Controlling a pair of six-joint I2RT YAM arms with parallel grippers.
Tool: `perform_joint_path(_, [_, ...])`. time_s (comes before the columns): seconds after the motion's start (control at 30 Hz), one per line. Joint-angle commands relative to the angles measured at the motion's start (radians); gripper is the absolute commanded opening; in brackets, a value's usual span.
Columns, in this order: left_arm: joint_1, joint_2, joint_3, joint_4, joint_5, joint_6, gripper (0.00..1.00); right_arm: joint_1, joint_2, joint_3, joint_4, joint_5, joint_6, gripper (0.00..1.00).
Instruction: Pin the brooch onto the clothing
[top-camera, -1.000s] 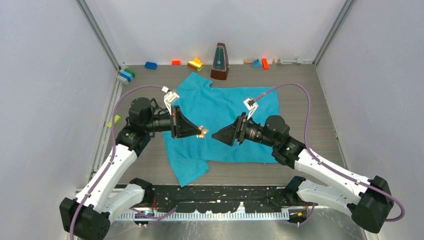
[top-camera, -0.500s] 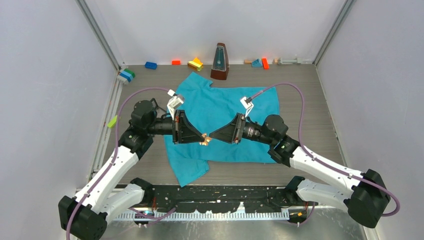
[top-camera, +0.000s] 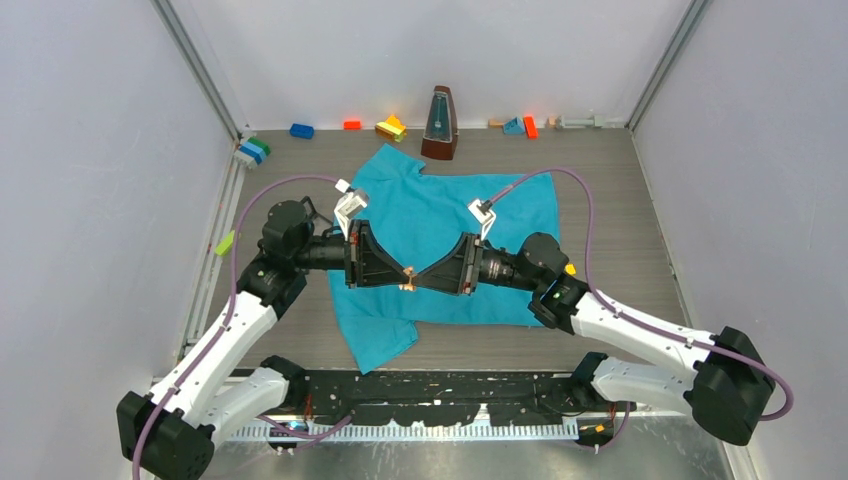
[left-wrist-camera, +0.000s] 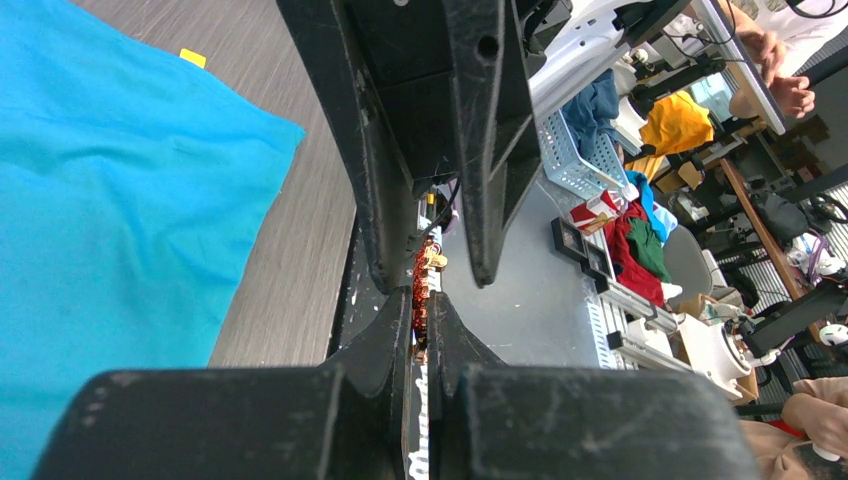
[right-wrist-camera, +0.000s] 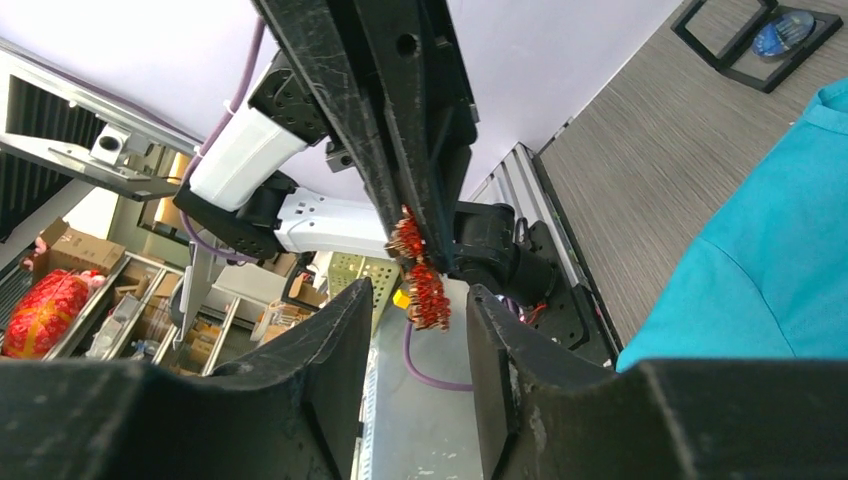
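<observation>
The clothing (top-camera: 440, 215) is a teal T-shirt lying flat in the middle of the table, also seen in the left wrist view (left-wrist-camera: 120, 200) and the right wrist view (right-wrist-camera: 780, 260). My left gripper (top-camera: 404, 280) is shut on the brooch (top-camera: 408, 282), a small red and gold piece held in the air above the shirt's front part. In the left wrist view the brooch (left-wrist-camera: 428, 258) sticks out past the shut left gripper (left-wrist-camera: 421, 305). My right gripper (top-camera: 421, 284) meets it tip to tip. Its jaws (right-wrist-camera: 420, 292) stand apart on either side of the brooch (right-wrist-camera: 422, 285), with a gap on each side.
A metronome (top-camera: 440, 123) stands at the back edge beside the shirt's sleeve. Small toy blocks (top-camera: 391, 127) lie along the back wall, and more of them (top-camera: 252, 151) at the back left corner. A yellow-green piece (top-camera: 228, 242) sits on the left rail. Walls close in three sides.
My right gripper has moved left until its fingertips reach the brooch, and its jaws have narrowed around it. The left gripper shifted slightly with the brooch, then stayed put.
</observation>
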Motion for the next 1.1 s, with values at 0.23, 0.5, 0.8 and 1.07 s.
perform_joint_path(0.23, [-0.004, -0.026, -0.004, 0.057, 0.018, -0.012, 0.00, 0.014, 0.036, -0.009, 0.084, 0.006, -0.003, 0.31])
perform_joint_path(0.5, [-0.008, -0.029, -0.005, 0.058, 0.025, -0.013, 0.00, 0.014, 0.052, -0.012, 0.056, 0.084, -0.011, 0.17])
perform_joint_path(0.8, [-0.015, -0.028, -0.005, 0.058, 0.023, -0.011, 0.00, 0.014, 0.043, -0.036, 0.054, 0.168, -0.008, 0.09])
perform_joint_path(1.07, [-0.014, 0.004, 0.041, -0.147, -0.107, 0.096, 0.00, 0.014, 0.020, -0.012, 0.016, 0.101, -0.034, 0.25])
